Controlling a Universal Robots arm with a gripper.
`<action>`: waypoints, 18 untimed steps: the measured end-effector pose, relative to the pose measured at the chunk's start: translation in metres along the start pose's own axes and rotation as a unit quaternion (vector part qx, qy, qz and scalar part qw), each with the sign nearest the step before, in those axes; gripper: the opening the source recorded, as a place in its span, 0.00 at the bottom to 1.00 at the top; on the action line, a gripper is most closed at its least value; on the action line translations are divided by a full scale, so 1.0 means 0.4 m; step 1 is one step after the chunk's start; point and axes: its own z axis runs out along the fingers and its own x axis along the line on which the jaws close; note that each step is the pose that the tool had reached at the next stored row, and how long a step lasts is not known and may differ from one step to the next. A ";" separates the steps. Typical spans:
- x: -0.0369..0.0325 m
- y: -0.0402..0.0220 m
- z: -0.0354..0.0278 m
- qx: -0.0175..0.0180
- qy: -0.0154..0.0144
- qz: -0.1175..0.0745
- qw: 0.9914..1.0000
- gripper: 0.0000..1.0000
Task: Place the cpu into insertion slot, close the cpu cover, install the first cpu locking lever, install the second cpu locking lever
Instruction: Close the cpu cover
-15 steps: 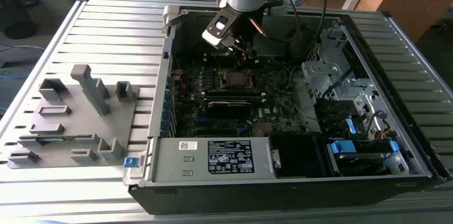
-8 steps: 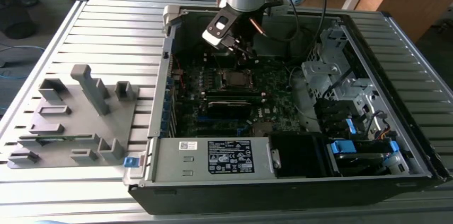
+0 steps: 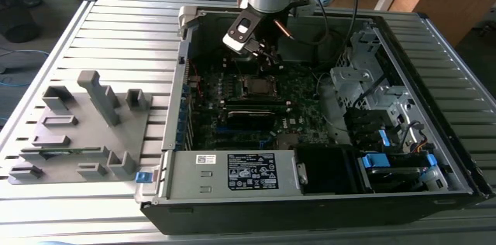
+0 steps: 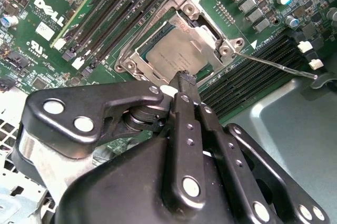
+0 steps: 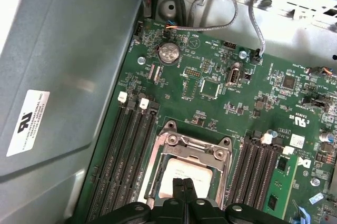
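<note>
The cpu [image 4: 167,56] lies flat in the insertion slot [image 3: 256,85] on the green motherboard, its dull grey top showing through the window of the cpu cover [image 4: 209,36]. The silver cover is folded down over the chip in both wrist views. A thin silver locking lever [image 4: 274,65] sticks out sideways from one corner of the socket, over the memory slots. My gripper [image 4: 185,77] is shut with nothing between its black fingers. Its tips hang just above the cover's edge, right over the cpu [image 5: 184,171], where the gripper [image 5: 183,183] points down at the cover [image 5: 195,148].
The board sits deep inside an open computer case [image 3: 434,140]. Long black memory slots [image 5: 124,150] flank the socket. A grey case wall [image 5: 63,77] stands close beside them. Cables [image 5: 221,3] hang near the far edge. A grey parts fixture [image 3: 78,129] rests at the exterior view's left.
</note>
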 end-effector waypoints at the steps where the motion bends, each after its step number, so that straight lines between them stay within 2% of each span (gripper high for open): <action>1: 0.000 0.000 0.000 0.000 0.000 0.000 1.000 0.11; 7: 0.000 0.000 0.000 0.000 0.000 -0.002 1.000 0.11; 13: 0.000 0.000 0.000 0.000 0.002 -0.022 1.000 0.11; 18: 0.000 0.000 0.000 0.000 0.002 -0.023 1.000 0.11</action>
